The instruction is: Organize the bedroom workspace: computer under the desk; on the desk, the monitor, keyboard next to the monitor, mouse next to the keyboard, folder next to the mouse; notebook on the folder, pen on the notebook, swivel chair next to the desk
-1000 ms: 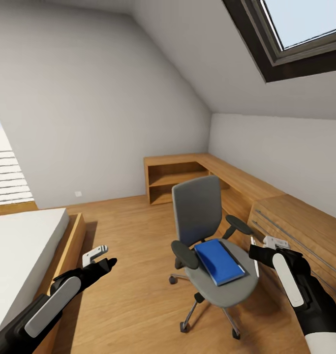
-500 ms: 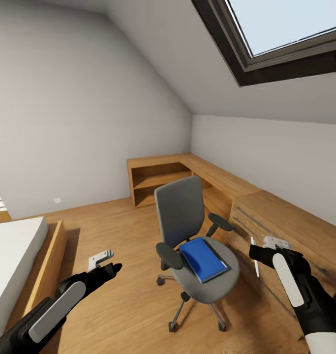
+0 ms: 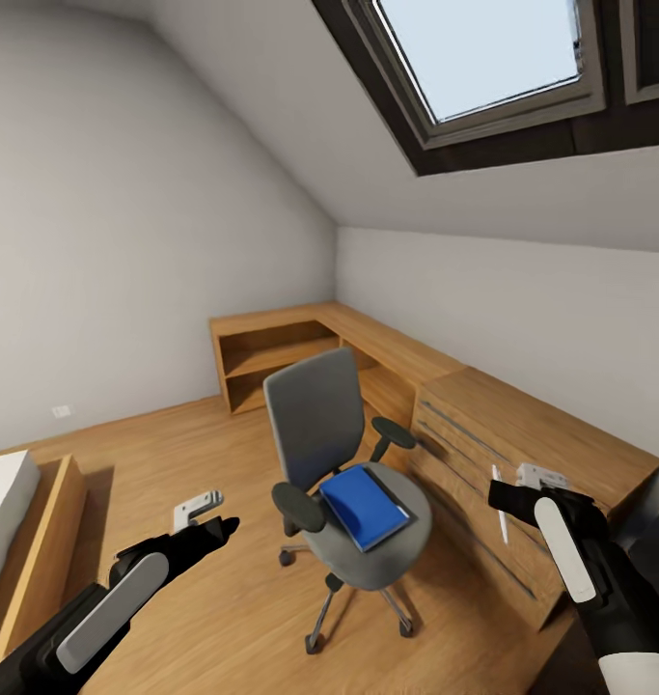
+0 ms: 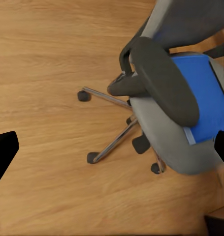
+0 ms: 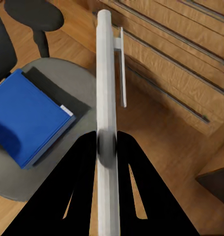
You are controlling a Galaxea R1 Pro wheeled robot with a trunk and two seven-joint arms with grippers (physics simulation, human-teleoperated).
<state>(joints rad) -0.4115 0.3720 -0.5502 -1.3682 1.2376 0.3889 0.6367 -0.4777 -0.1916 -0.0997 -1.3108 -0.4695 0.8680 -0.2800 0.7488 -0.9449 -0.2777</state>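
One long wooden desk (image 3: pixel 483 405) runs along the far and right-hand walls, turning at the room's corner; its near end is a block of drawers. One swivel chair (image 3: pixel 343 463) stands on the floor just in front of those drawers, its back toward the corner and its seat facing the robot. One blue folder (image 3: pixel 364 507) lies flat on the seat, reaching almost to the seat's front edge, its long axis running from the backrest side toward that edge. A thin white edge peeks from under the folder's side in the right wrist view; whether it is the notebook I cannot tell.

The folder lies between the two arms, ahead of both. The right gripper (image 3: pixel 506 497) looks nearer to it, just off the seat's right edge, but it is clenched on one white pen (image 5: pixel 106 118), which stands upright with its clip toward the drawers. The left gripper (image 3: pixel 202 509) is released and holds nothing, hovering over bare floor beyond the chair's left armrest (image 4: pixel 163 81). Judging by that, the free left arm is the one to take the folder, reaching rightward over the armrest.
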